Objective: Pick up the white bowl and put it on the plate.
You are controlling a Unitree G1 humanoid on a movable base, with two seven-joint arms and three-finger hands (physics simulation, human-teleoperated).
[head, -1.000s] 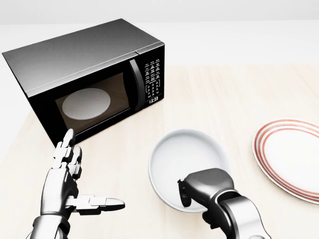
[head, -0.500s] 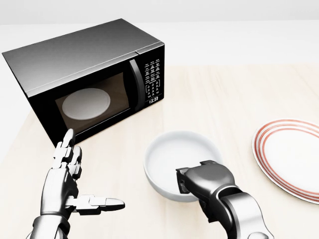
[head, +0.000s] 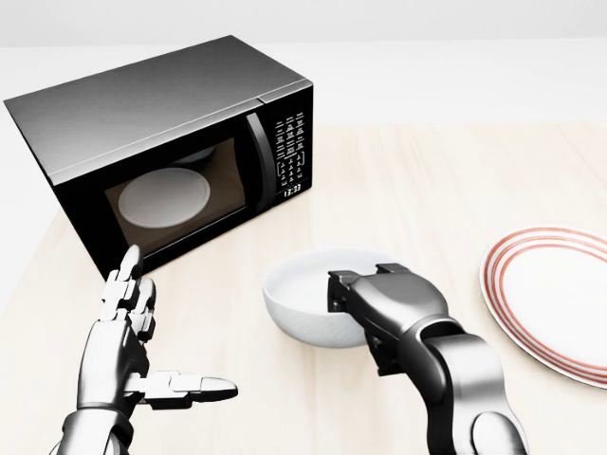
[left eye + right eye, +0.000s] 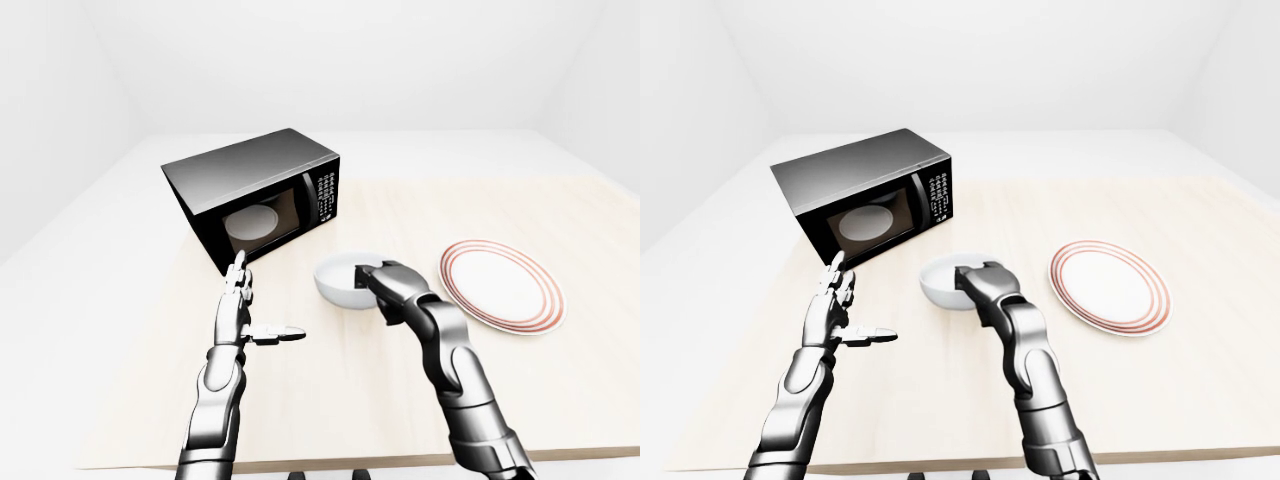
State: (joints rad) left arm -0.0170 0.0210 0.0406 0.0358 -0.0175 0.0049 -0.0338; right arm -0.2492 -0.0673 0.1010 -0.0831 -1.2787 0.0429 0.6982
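Note:
The white bowl [image 3: 308,299] is in the lower middle of the head view, lifted and tilted, its near rim gripped by my right hand [image 3: 353,301]. The hand's fingers close over the bowl's right rim. The white plate with red rings [image 3: 550,299] lies flat on the table at the right edge of the head view, apart from the bowl. My left hand [image 3: 142,351] is open at the lower left, fingers up and thumb pointing right, holding nothing. The eye views show the bowl [image 4: 340,278] between the microwave and the plate [image 4: 502,286].
A black microwave [image 3: 161,152] stands at the upper left of the head view, door shut, a white turntable plate visible inside. The light wooden table [image 3: 427,180] extends to the right and top. The table's near edge shows in the left-eye view [image 4: 330,462].
My right hand has raised and tilted the bowl, moving it up and slightly left in the head view. The left hand, plate and microwave have not moved.

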